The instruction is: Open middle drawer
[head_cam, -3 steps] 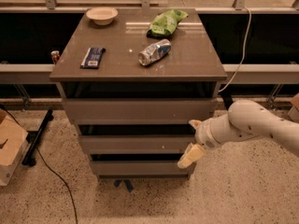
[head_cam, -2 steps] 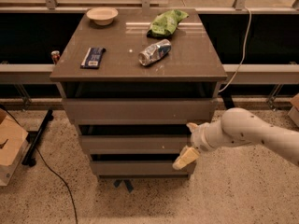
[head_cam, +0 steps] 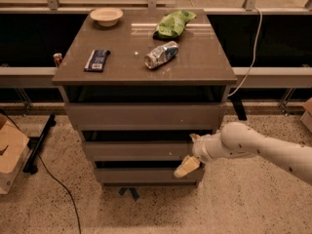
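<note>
The middle drawer (head_cam: 136, 150) is the wide grey-brown front panel between a taller top drawer (head_cam: 144, 116) and a smaller bottom drawer (head_cam: 141, 175), in the cabinet (head_cam: 141, 72) at the centre of the camera view. All three fronts sit nearly flush, with dark gaps above them. My gripper (head_cam: 190, 152) comes in from the right on a white arm (head_cam: 258, 147). It is at the right end of the middle drawer's front. One finger (head_cam: 194, 138) is at the panel's upper edge and the other, yellowish finger (head_cam: 186, 167) is below it, so the gripper is open across the panel.
On the cabinet top lie a bowl (head_cam: 106, 16), a green bag (head_cam: 173, 23), a crushed can (head_cam: 161, 54) and a dark bar (head_cam: 96, 60). A cardboard box (head_cam: 9, 152) and a black cable (head_cam: 58, 189) are on the floor at left. A white cable (head_cam: 251, 57) hangs at right.
My gripper and arm have moved down at the right end of the middle drawer's front. The drawers have not moved.
</note>
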You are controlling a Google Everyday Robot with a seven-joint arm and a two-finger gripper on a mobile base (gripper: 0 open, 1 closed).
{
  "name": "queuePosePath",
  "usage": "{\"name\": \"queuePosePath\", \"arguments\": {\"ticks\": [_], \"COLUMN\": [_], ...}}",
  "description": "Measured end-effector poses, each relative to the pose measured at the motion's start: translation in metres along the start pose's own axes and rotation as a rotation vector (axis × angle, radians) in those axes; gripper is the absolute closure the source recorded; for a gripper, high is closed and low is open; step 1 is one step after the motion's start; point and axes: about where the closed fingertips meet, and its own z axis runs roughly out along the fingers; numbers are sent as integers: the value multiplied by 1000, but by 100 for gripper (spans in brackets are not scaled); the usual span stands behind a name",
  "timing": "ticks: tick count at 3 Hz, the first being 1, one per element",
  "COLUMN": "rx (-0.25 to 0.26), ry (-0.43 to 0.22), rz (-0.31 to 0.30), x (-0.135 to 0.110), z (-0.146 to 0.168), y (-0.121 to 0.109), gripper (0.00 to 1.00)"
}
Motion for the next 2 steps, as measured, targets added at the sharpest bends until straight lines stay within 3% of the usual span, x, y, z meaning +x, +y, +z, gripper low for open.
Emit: {"name": "queuePosePath", "arguments": {"ticks": [2], "rx": [-17], "ry": [-4], "rz": [46], "x": [17], "z": [46], "y": [-31], "gripper": [0]}}
